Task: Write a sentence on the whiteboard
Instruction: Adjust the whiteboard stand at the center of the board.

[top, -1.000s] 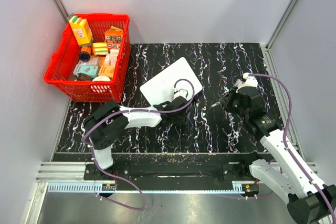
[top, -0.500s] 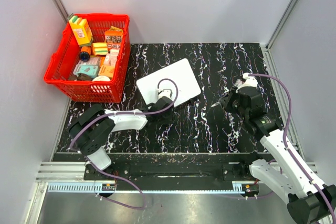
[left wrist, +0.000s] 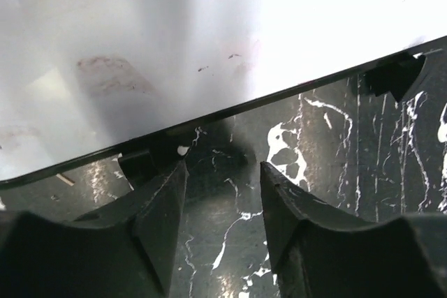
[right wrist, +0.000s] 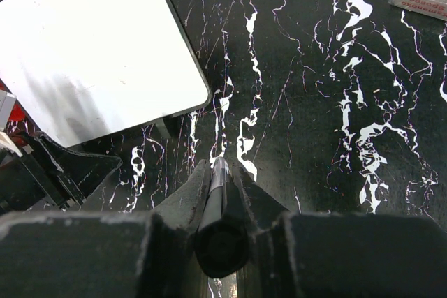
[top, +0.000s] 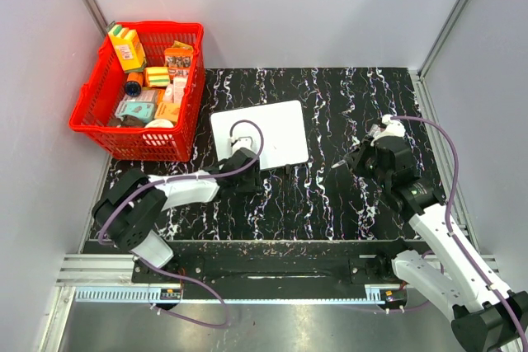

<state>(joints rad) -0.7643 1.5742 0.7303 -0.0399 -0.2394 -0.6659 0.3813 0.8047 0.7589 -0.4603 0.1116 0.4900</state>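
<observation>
White board face, blank: the whiteboard (top: 259,134) lies flat on the black marbled counter (top: 355,96), left of centre and just right of the red basket (top: 140,88). Change over the last second: the board was skewed, with its far-right corner cocked away. Now its edges run nearly square to the counter's near edge. The left tool (top: 247,169) turned it, swinging leftward as it went, and now sits at the board's near edge. In the left wrist view its fingers (left wrist: 157,214) stand moderately apart with nothing between them, and the board's dark rim is just beyond the tips, so the grip looks let go. There are faint smudges on the surface but no legible writing, so the sentence is not begun. The right tool (top: 348,162) has not moved. It is well right of the board, well above bare counter, clamped tight on a dark marker (right wrist: 218,193) with its tip aimed leftward. Judgement: squaring the board is done or nearly so. Next, the right arm carries the marker across for the first word. Risk: an unheld board may slide under pen pressure, so the left tool may need to steady it.
</observation>
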